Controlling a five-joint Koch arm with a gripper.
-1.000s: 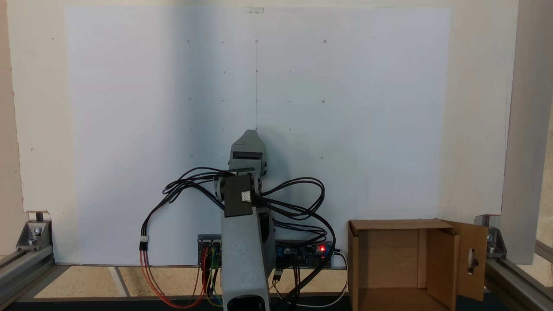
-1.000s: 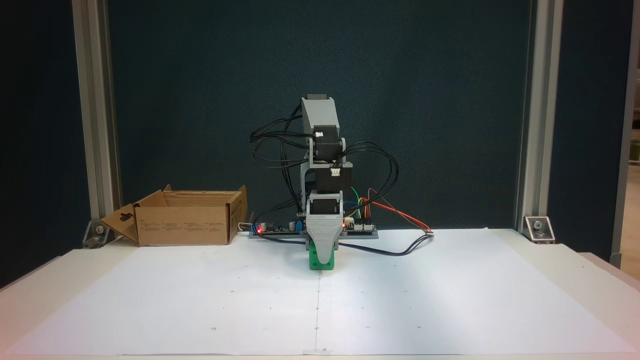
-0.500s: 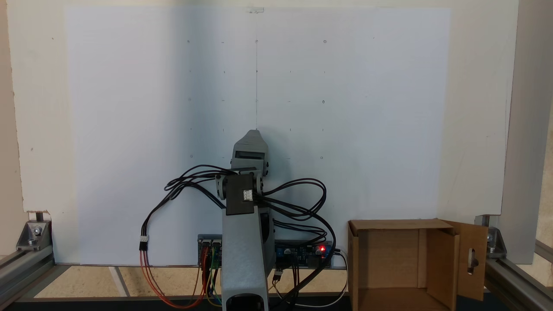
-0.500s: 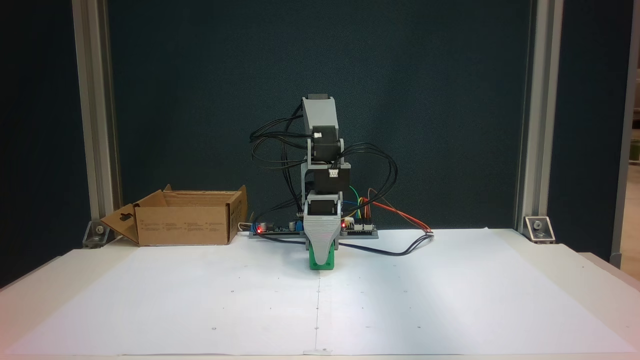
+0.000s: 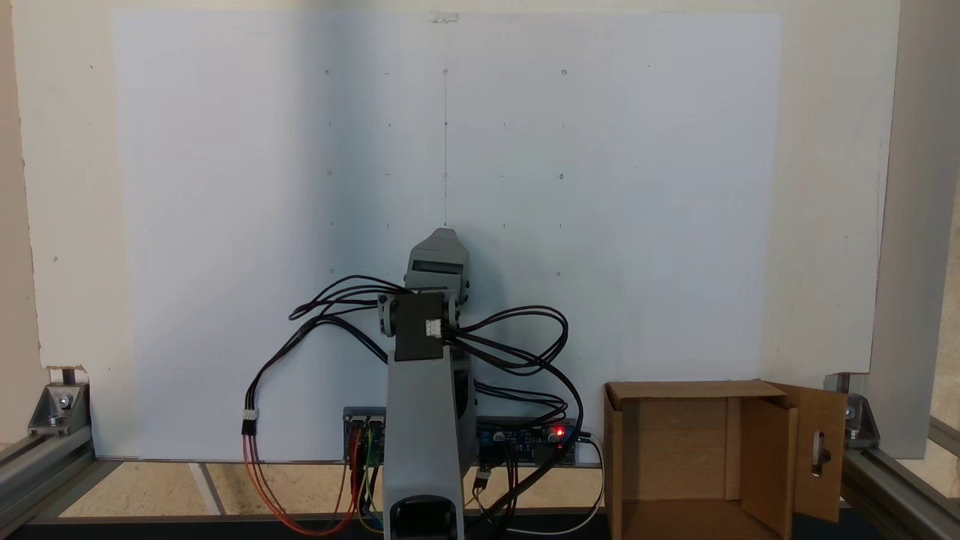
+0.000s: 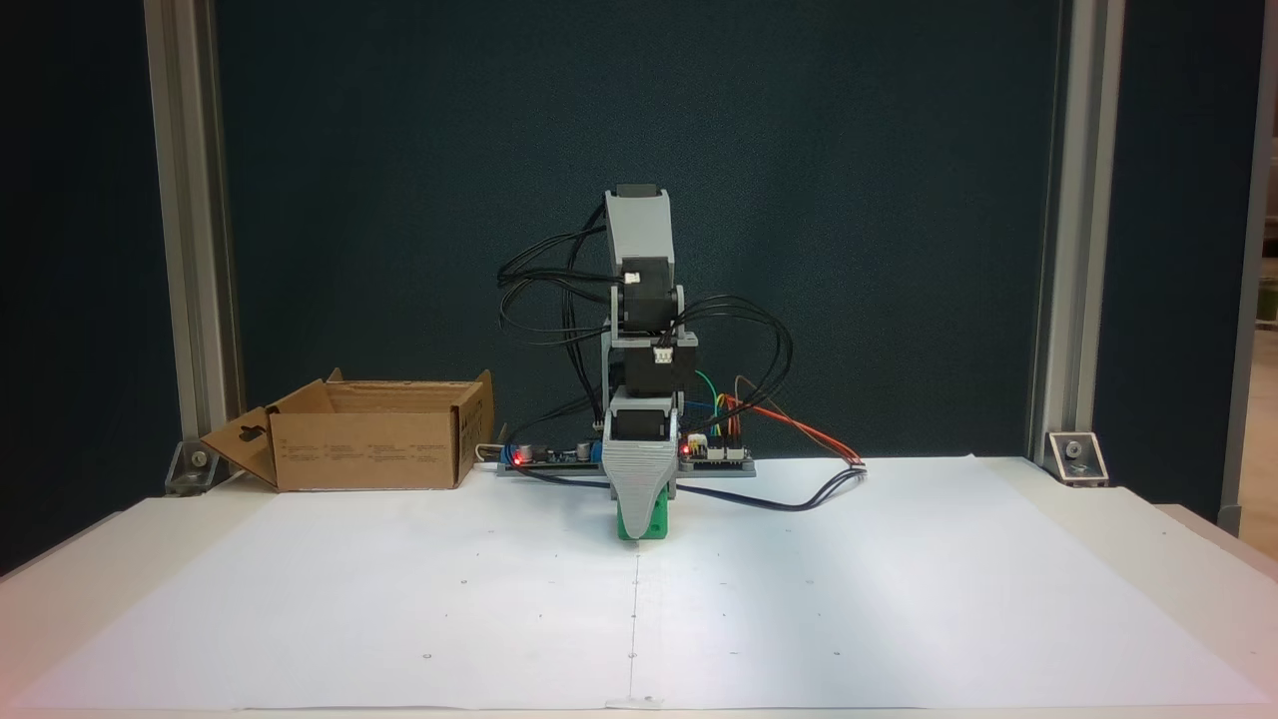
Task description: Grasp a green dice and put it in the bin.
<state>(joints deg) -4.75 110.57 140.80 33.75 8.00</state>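
Note:
The green dice (image 6: 645,532) rests on the white paper at the table's centre, just in front of the arm's base. My gripper (image 6: 641,513) points down over it, and the broad grey front jaw covers most of the cube's face. The second jaw is hidden behind the first, so the grip cannot be judged. In a fixed view from above the base, my gripper (image 5: 441,237) hides the dice. The bin (image 6: 364,449) is an open brown cardboard box standing left of the arm's base; in a fixed view the bin (image 5: 675,439) is at the lower right.
A flap with a slot cutout (image 6: 245,439) sticks out from the bin. Looping black cables (image 6: 769,350) and coloured wires (image 6: 799,429) hang around the arm. The controller board (image 6: 559,457) sits by the base. Aluminium frame posts (image 6: 190,240) stand at the table's corners.
The arm's upper links have reached forward slightly and the wrist has shifted a little away from the base. The dice stays where it was on the paper.

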